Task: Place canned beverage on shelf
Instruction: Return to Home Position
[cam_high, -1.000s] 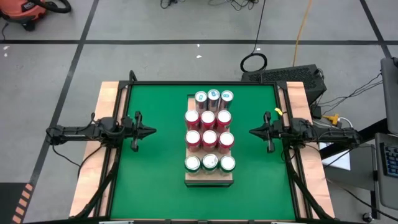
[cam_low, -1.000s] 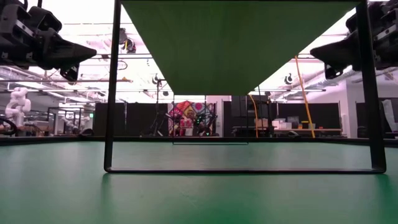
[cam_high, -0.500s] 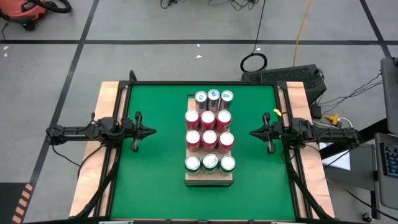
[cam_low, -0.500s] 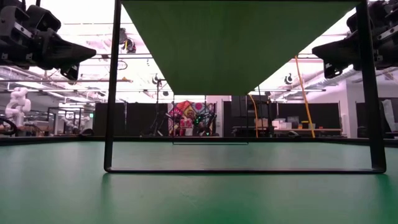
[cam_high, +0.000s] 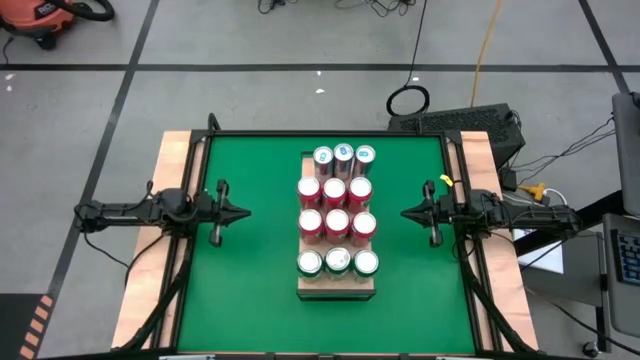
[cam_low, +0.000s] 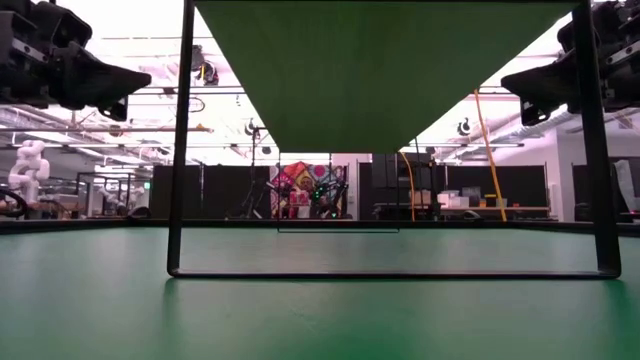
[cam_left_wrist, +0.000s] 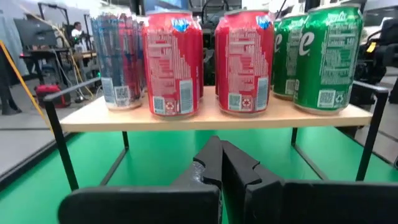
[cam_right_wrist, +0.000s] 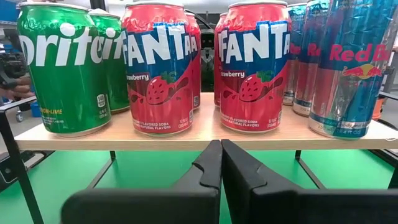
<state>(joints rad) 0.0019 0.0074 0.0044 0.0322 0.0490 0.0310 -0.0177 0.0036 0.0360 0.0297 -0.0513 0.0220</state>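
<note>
The shelf (cam_high: 336, 290), a pale wooden board on thin black legs (cam_low: 180, 150), stands mid-table on the green mat. Several cans stand upright on it in rows of three: silver-blue ones (cam_high: 343, 155) at the far end, red ones (cam_high: 335, 190) in the middle, green ones (cam_high: 337, 262) at the near end. My left gripper (cam_high: 245, 211) hovers at the table's left side, shut and empty, pointing level at the shelf (cam_left_wrist: 211, 118). My right gripper (cam_high: 405, 212) mirrors it at the right side, shut and empty, facing the shelf (cam_right_wrist: 205, 134) and the red cans (cam_right_wrist: 161, 68).
Bare green mat (cam_high: 250, 280) lies on both sides of the shelf and under it (cam_low: 320, 310). Narrow wooden strips (cam_high: 170, 200) edge the table. Beyond it are floor cables (cam_high: 408, 98), a red vacuum (cam_high: 40, 15) and equipment at the right (cam_high: 620, 230).
My left gripper has rolled a little about the line it points along, staying in place and shut. The cans and the shelf have kept still.
</note>
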